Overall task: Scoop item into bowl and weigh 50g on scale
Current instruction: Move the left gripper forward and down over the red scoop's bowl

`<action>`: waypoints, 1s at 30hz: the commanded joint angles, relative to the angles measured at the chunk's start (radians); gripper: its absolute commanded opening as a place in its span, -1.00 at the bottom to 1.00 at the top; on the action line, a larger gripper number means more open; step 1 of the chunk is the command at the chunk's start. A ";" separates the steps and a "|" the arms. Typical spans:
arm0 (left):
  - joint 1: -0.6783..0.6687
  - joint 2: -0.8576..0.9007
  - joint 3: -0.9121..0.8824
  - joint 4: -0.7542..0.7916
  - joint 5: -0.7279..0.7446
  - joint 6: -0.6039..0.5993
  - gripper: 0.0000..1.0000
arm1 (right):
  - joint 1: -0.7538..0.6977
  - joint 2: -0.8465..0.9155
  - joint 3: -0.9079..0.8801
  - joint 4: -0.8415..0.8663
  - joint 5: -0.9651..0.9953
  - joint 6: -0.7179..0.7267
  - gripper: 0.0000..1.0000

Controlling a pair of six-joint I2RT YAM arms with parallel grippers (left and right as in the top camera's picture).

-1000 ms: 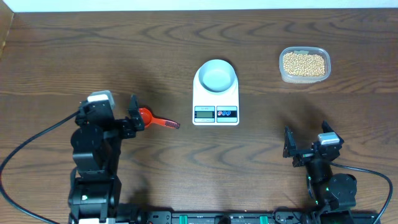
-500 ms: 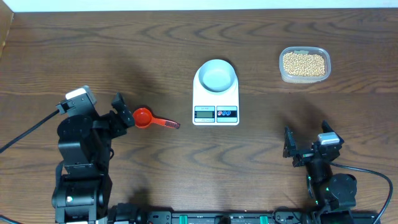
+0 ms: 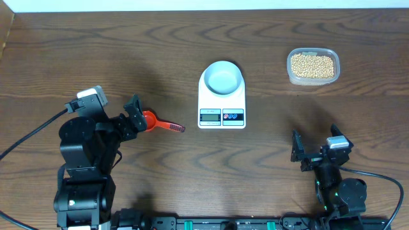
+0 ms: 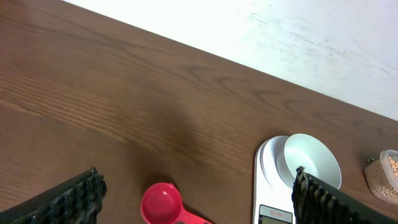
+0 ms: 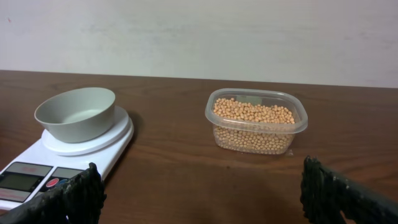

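Scale [image 3: 221,107] long axis front-back, display toward robot; left jaws, right jaws apart.

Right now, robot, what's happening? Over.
Left tool open at red scoop, nothing gripped. Right tool open, empty. Bowl empty on scale; beans in tub. Nothing in the way.

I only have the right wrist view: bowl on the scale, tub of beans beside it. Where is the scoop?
Observer: The red scoop lies on the table left of the scale, handle toward it.
Operator: Is it gripped?
Observer: No. The left gripper is open, its fingers either side of the scoop's cup, not closed on it.
Operator: Anything loaded yet?
Observer: No; from overhead the bowl is empty.
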 commanded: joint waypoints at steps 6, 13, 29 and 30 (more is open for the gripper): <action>0.002 0.026 0.023 -0.033 0.000 -0.041 0.96 | 0.008 -0.006 -0.002 -0.004 0.012 -0.011 0.99; 0.002 0.148 0.023 -0.158 -0.174 -0.267 0.96 | 0.008 -0.006 -0.002 -0.004 0.012 -0.011 0.99; 0.002 0.619 0.023 -0.146 -0.218 -0.558 0.79 | 0.008 -0.006 -0.002 -0.004 0.012 -0.011 0.99; 0.002 0.641 0.023 -0.146 -0.224 -0.578 0.79 | 0.008 -0.006 -0.002 -0.004 0.012 -0.011 0.99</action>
